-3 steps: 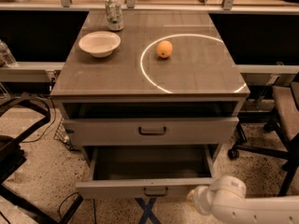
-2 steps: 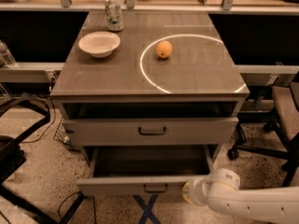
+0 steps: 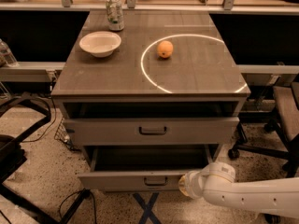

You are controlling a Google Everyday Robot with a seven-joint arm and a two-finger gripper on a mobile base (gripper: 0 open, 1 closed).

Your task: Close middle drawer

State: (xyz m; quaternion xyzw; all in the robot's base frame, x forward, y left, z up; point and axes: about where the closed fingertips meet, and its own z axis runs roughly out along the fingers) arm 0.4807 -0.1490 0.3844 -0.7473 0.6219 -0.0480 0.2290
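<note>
The middle drawer (image 3: pixel 135 181) is the grey, low-fronted drawer with a small dark bar handle (image 3: pixel 155 181). It stands pulled out from the cabinet, and its dark inside shows above the front. My gripper (image 3: pixel 183 186) is at the end of the white arm (image 3: pixel 247 197) that comes in from the lower right. It sits against the right part of the drawer's front, right of the handle. The top drawer (image 3: pixel 152 130) above is taller and stands slightly out. The lowest drawer is hidden.
On the cabinet top (image 3: pixel 117 73) are a white bowl (image 3: pixel 100 43), a can (image 3: pixel 114 13) and an orange (image 3: pixel 164 49) inside a ring of light. Office chair bases stand at the right (image 3: pixel 261 148) and the left (image 3: pixel 18 162). Cables (image 3: pixel 70 204) lie on the floor.
My arm has moved left and forward to the drawer's front. The middle drawer has slid a little way back into the cabinet.
</note>
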